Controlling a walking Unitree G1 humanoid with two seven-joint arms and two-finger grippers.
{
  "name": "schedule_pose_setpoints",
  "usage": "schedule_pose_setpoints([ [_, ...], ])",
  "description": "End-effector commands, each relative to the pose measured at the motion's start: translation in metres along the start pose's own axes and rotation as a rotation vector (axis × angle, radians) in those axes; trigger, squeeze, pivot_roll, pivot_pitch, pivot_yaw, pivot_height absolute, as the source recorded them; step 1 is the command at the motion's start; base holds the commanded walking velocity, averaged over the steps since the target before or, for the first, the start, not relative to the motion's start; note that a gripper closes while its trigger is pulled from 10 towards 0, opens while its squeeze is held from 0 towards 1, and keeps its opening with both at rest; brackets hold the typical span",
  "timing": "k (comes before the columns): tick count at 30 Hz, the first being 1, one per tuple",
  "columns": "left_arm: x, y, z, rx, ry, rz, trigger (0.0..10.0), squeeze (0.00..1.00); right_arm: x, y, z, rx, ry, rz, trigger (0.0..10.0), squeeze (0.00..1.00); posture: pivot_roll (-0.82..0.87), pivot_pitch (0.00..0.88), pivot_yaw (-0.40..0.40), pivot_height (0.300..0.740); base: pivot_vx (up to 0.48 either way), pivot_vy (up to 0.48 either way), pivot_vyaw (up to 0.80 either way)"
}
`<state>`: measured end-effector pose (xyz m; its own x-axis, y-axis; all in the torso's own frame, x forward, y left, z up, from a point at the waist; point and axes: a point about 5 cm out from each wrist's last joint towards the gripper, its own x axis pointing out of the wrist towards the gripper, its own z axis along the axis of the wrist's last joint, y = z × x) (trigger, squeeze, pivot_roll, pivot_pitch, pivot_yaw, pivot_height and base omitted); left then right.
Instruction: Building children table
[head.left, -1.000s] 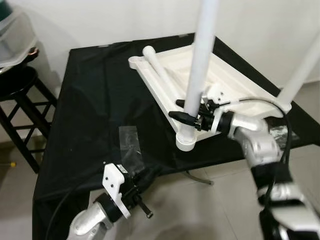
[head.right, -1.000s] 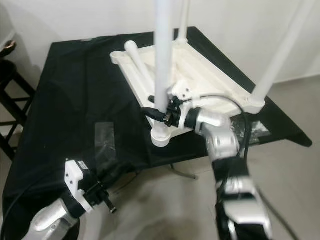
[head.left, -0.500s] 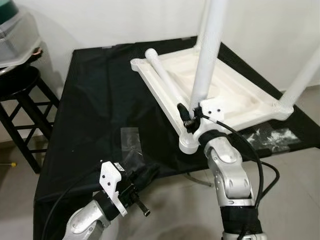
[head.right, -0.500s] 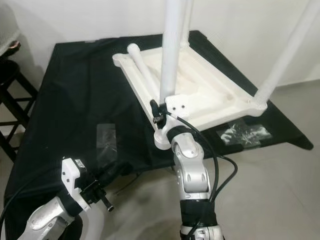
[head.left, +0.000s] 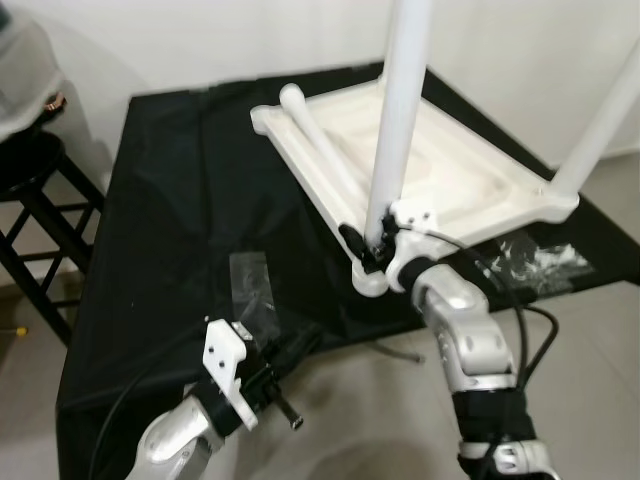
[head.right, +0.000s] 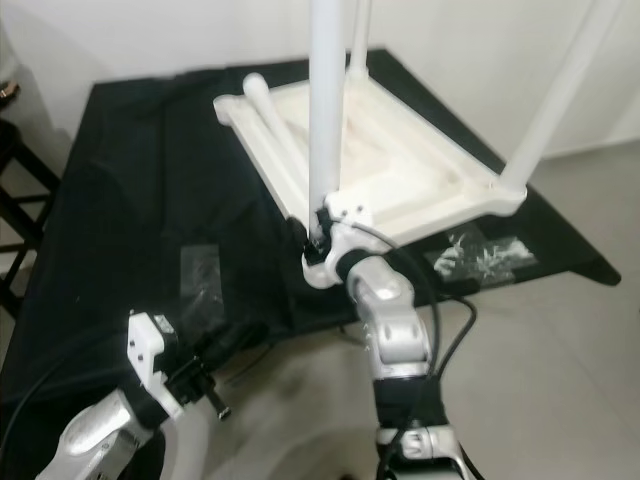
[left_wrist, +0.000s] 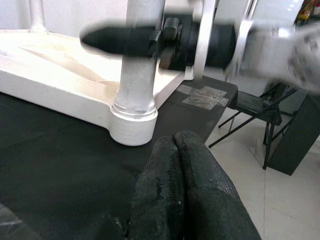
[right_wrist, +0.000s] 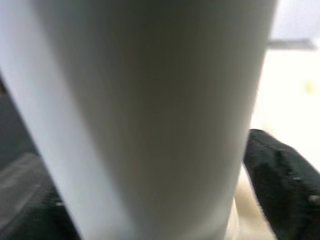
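Observation:
A white table top (head.left: 450, 170) lies upside down on a black-clothed table (head.left: 180, 200). Three white legs stand up from it, and a loose leg (head.left: 315, 150) lies along its left rim. The near corner leg (head.left: 395, 130) rises from a round socket (head.left: 368, 282). My right gripper (head.left: 365, 243) is shut on this leg just above the socket; one black finger (right_wrist: 280, 185) shows beside the leg. My left gripper (head.left: 303, 346) hangs low at the table's front edge, shut and holding nothing, its fingers (left_wrist: 185, 190) pressed together.
A clear plastic bag (head.left: 250, 285) lies on the cloth near the front. Crumpled wrap (head.left: 535, 262) sits by the right corner. A black stool (head.left: 30, 170) stands at the left, a dark folding chair (left_wrist: 260, 107) beyond the table. Tiled floor lies below.
My right forearm has swung from the right side round to the front of the near leg, still shut on it. The left arm has hardly moved. The camera has shifted slightly.

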<state>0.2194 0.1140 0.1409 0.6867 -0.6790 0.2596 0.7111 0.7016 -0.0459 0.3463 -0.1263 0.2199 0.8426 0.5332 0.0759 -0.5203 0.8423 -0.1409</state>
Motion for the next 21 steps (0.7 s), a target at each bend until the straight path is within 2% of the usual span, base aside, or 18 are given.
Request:
schedule_pose_setpoints([
  [1,-0.003,-0.001,-0.003,-0.004,0.017,0.006,10.0,0.0,0.003,0.008,0.003,0.007,-0.034,0.077,10.0,1.0,-0.02,0.176,0.024,0.74,0.0,0.0,0.0],
  [2,-0.003,-0.001,-0.003,-0.004,0.017,0.006,10.0,0.0,0.003,0.008,0.003,0.007,-0.034,0.077,10.0,1.0,-0.02,0.176,0.024,0.74,0.0,0.0,0.0],
  [3,-0.003,-0.002,-0.003,-0.004,0.015,0.009,10.0,0.0,0.0,-0.002,0.014,-0.11,-0.028,0.292,10.0,0.0,-0.02,0.18,0.021,0.74,0.0,0.0,0.0],
  [4,-0.003,-0.002,-0.003,-0.004,0.015,0.009,10.0,0.0,0.0,-0.002,0.014,-0.11,-0.028,0.292,10.0,0.0,-0.02,0.18,0.021,0.74,0.0,0.0,0.0],
  [5,-0.003,-0.002,-0.003,-0.005,0.014,0.01,10.0,0.0,-0.002,-0.006,0.017,-0.149,-0.012,0.35,10.0,0.0,-0.02,0.18,0.021,0.74,0.0,0.0,0.0],
  [8,-0.003,-0.002,-0.003,-0.005,0.014,0.01,10.0,0.0,-0.002,-0.006,0.017,-0.149,-0.012,0.35,10.0,0.0,-0.02,0.18,0.021,0.74,0.0,0.0,0.0],
  [9,-0.004,-0.002,-0.003,-0.005,0.014,0.009,10.0,0.0,-0.002,-0.011,0.019,-0.177,0.005,0.398,10.0,0.0,-0.01,0.182,0.022,0.74,0.0,0.0,0.0],
  [14,-0.006,-0.004,-0.002,-0.004,0.02,0.007,10.0,0.0,0.009,-0.026,0.026,-0.17,0.006,0.476,10.0,0.0,0.01,0.188,0.03,0.74,0.0,0.0,0.0],
  [17,-0.007,-0.005,-0.002,0.003,0.022,0.008,10.0,0.0,0.011,-0.028,0.025,-0.158,0.018,0.52,10.0,0.0,0.02,0.189,0.029,0.74,0.0,0.0,0.0],
  [18,-0.008,-0.005,-0.002,0.01,0.025,0.008,10.0,0.0,0.009,-0.029,0.023,-0.145,0.031,0.578,3.3,0.0,0.02,0.187,0.026,0.74,0.0,0.0,0.0],
  [21,-0.008,-0.006,-0.002,0.012,0.026,0.008,10.0,0.0,0.007,-0.029,0.022,-0.137,0.034,0.605,3.3,0.0,0.02,0.187,0.026,0.74,0.0,0.0,0.0],
])
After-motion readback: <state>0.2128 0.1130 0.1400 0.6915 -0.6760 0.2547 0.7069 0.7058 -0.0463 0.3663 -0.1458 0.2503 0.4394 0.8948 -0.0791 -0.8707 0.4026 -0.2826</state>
